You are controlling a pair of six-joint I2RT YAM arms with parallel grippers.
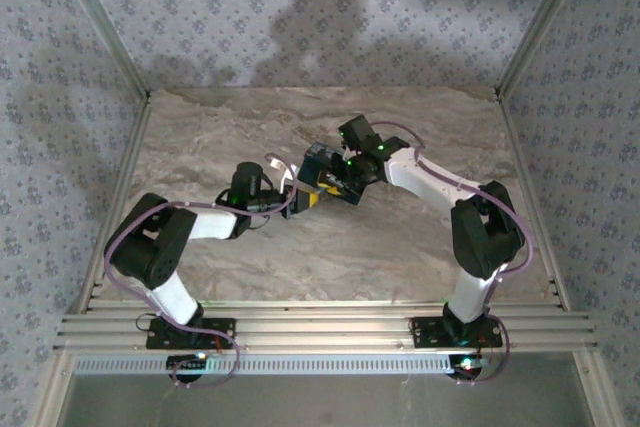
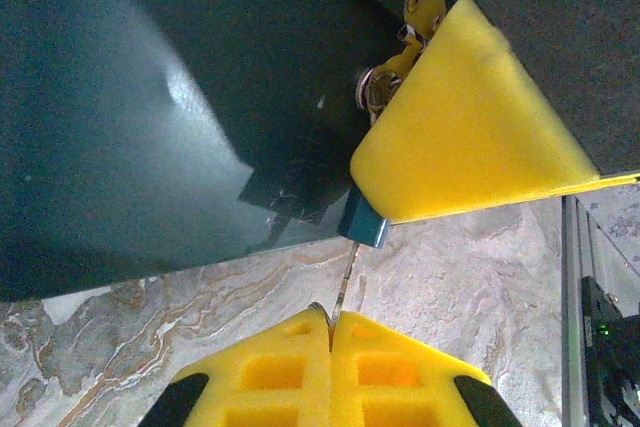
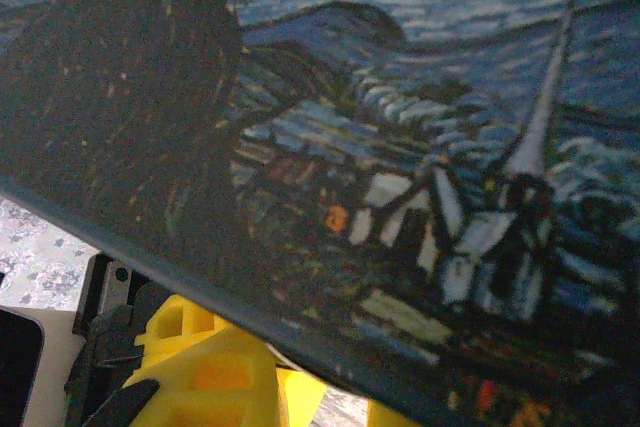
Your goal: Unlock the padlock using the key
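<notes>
The padlock, a tiny grey-blue block, hangs at the lower edge of the dark starry-night box, below a brassy hasp. My left gripper is shut on the key. Its thin blade runs up from between the yellow pads to the padlock's underside. A yellow finger of my right gripper presses on the padlock from the right and covers most of it. In the right wrist view the painted box hides that gripper's fingertips. From above, both grippers meet at the box mid-table.
The marble table top stretches around the box. Patterned walls with metal posts enclose it on the left, back and right. An aluminium rail carrying both arm bases runs along the near edge.
</notes>
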